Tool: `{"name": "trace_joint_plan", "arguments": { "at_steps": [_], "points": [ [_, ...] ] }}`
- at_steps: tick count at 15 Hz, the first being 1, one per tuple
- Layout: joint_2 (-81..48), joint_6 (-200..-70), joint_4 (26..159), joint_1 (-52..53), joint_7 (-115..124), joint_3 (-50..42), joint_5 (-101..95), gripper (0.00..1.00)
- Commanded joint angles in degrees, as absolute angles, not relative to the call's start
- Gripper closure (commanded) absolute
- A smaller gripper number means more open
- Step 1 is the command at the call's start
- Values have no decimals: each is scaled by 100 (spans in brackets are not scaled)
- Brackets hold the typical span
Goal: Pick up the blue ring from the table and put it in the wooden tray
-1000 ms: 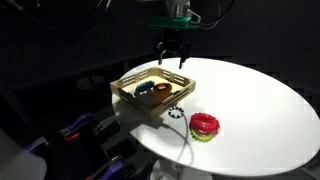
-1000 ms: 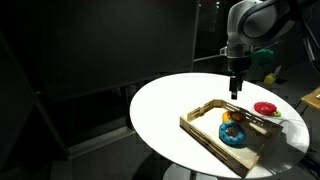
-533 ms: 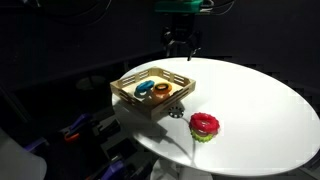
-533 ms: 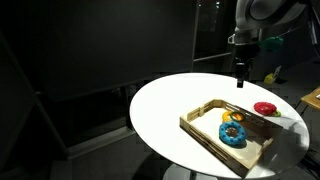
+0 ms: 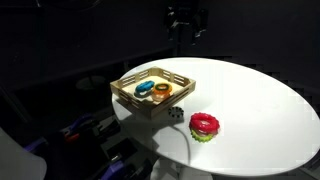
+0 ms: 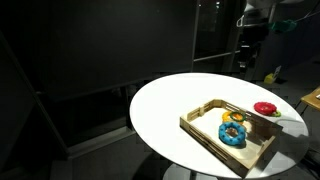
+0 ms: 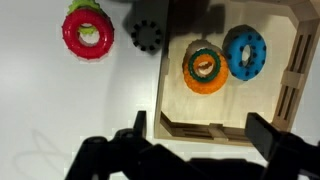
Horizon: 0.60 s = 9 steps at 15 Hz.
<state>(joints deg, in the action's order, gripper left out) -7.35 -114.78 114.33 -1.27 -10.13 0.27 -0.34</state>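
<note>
Darkness is being kept all round the round white surface (image 5: 250, 100). The tray (image 5: 130, 103) is being carried close to one edge of the surface. The blue ring (image 7: 233, 58) is being held inside it, flat on the tray floor and just beside the orange ring (image 7: 192, 72); whether the two are touching cannot be told. Outside the tray, near the surface's front edge in an exterior view, the red ring (image 5: 204, 125) is being left. A small black cog-like piece (image 7: 148, 36) is being seen between it and the tray. The end effector (image 7: 198, 125) is being held high above the tray, its fingers spread wide and nothing being gripped between them. Judged from this, the placing step is being finished: the blue ring is already being borne by the tray, free of any grasp. Nothing more is being asked of the next move than a clear retreat upward, with the tray and its rings being left undisturbed.
</note>
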Motion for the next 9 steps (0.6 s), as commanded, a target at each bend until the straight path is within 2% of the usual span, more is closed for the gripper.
{"name": "trace_joint_plan", "arguments": {
  "at_steps": [1,9],
  "points": [
    [-386,-11450,11442,-135,-661,-53,-91,0],
    [100,-11375,11363,-147,-467,-133,4,0]
  ]
}}
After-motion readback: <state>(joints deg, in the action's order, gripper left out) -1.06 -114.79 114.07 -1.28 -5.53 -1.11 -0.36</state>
